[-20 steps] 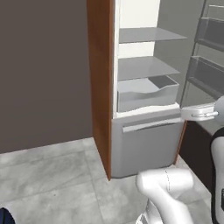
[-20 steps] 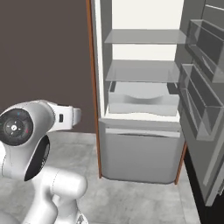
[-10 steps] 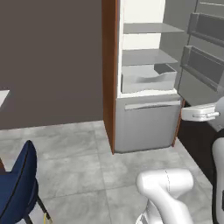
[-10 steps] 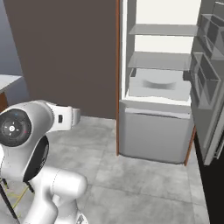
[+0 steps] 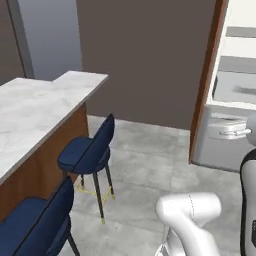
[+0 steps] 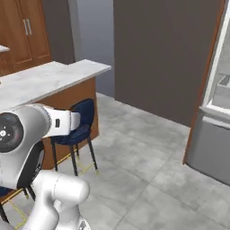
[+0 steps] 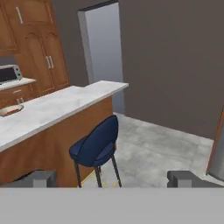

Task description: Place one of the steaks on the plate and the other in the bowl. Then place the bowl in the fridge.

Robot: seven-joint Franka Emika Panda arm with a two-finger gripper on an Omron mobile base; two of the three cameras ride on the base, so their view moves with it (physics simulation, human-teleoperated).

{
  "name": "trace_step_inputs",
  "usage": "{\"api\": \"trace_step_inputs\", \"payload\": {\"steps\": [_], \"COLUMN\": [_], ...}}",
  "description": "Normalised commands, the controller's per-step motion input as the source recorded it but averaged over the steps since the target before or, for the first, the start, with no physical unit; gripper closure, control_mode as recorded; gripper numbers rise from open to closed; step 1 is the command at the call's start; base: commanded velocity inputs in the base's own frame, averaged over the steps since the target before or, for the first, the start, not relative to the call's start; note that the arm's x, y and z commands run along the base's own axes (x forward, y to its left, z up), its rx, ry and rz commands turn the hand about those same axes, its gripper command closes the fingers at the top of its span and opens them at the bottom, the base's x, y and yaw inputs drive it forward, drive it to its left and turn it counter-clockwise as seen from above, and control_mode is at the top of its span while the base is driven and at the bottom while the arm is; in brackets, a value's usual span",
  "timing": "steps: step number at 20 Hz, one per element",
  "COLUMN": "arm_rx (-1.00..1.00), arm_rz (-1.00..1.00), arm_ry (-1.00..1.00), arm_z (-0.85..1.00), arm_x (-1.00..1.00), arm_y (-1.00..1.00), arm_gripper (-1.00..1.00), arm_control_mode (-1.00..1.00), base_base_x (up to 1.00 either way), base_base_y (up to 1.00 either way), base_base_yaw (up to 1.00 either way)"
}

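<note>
While the two-finger gripper (image 7: 112, 178) hangs in open air with its dark fingertips (image 7: 40, 178) spread wide and nothing between them, the tall grey fridge (image 5: 231, 100) with its wood-brown side panel stands open at the right. A shallow tan bowl (image 7: 9, 110) rests on the grey marble island counter (image 7: 65, 105), beside navy blue stools (image 7: 97, 144).

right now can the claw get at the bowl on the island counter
Probably not. In the hand view the bowl sits far along the marble island counter, well beyond the open claw, with a blue stool and bare floor between. The base would likely have to drive closer.
</note>
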Motion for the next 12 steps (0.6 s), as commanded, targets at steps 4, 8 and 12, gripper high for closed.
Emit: {"api": "trace_step_inputs", "payload": {"steps": [4,8,12], "arm_rx": [0.0,0.0,0.0], "arm_rz": [0.0,0.0,0.0], "arm_ry": [0.0,0.0,0.0], "arm_z": [0.0,0.0,0.0], "arm_x": [0.0,0.0,0.0], "arm_y": [0.0,0.0,0.0], "arm_gripper": [-1.0,-1.0,-1.0], "arm_control_mode": [1.0,1.0,1.0], "base_base_x": [-0.53,-0.72,-0.92], "base_base_y": [0.03,0.3,0.82], "base_base_yaw": [0.82,0.73,0.61]}}
